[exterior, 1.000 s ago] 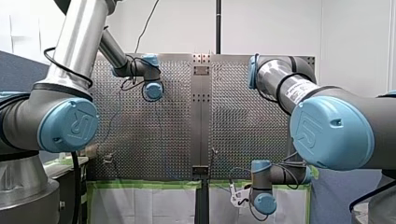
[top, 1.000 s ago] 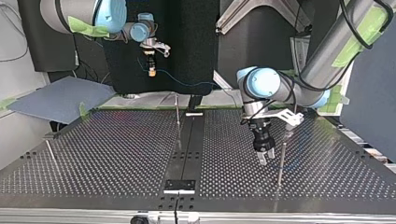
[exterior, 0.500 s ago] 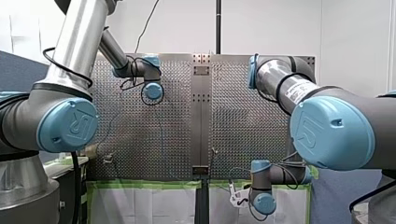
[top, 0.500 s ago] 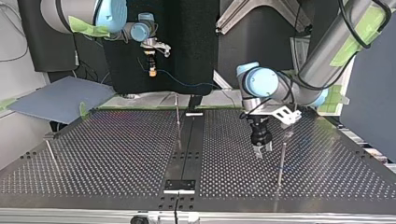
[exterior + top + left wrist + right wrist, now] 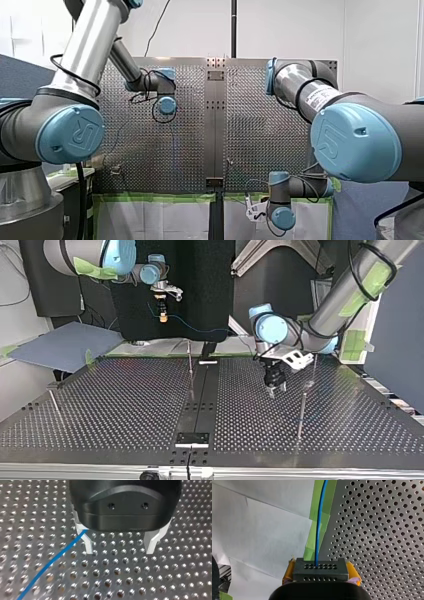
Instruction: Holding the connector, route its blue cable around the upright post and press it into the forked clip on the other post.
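My right gripper is shut on a black connector, held between its yellow pads off the table's edge over white paper. A blue cable runs straight ahead from the connector. In the top view that gripper hangs at the upper left, and the cable sags rightward toward the table's far edge. My left gripper is open just above the perforated plate with nothing between its metal fingers. The blue cable passes beside one finger. In the top view it sits left of a thin post.
A second thin post stands near the table's centre strip, and a third at the top view's left. Green tape lines the table's edge. A grey board lies off the table's far left corner.
My left gripper has moved away from the right-hand post, toward the top view's far edge and a little left. My right gripper and the connector have stayed put.
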Controlling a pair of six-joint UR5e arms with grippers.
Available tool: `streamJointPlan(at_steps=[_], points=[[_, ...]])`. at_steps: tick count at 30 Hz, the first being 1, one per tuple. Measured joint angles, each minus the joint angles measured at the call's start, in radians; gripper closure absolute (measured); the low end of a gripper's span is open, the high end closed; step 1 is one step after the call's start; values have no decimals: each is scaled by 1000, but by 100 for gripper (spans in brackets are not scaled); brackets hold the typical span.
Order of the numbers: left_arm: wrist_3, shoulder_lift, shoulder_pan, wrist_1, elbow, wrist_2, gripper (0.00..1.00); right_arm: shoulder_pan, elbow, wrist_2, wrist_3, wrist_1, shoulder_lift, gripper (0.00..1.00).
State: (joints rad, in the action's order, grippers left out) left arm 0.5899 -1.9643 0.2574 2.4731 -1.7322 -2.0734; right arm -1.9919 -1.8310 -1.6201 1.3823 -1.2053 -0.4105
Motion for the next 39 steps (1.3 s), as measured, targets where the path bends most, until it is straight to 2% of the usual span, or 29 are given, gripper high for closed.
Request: streamJointPlan(at_steps=[9, 14, 22, 32, 39], points=[[-10, -14, 9, 14, 0, -33, 0, 0, 0, 0, 0, -7, 0, 100], [-32, -49, 15, 16, 0, -58, 0, 1, 1, 2, 0, -11, 0, 100], [-24, -76, 11, 13, -12, -73, 0, 4, 1, 9, 0, -17, 0, 100], [-24, -78, 14, -17, -51, -49, 0, 4, 1, 16, 2, -23, 0, 100], [-18, -83, 15, -24, -55, -27, 0, 2, 1, 17, 1, -24, 0, 100]])
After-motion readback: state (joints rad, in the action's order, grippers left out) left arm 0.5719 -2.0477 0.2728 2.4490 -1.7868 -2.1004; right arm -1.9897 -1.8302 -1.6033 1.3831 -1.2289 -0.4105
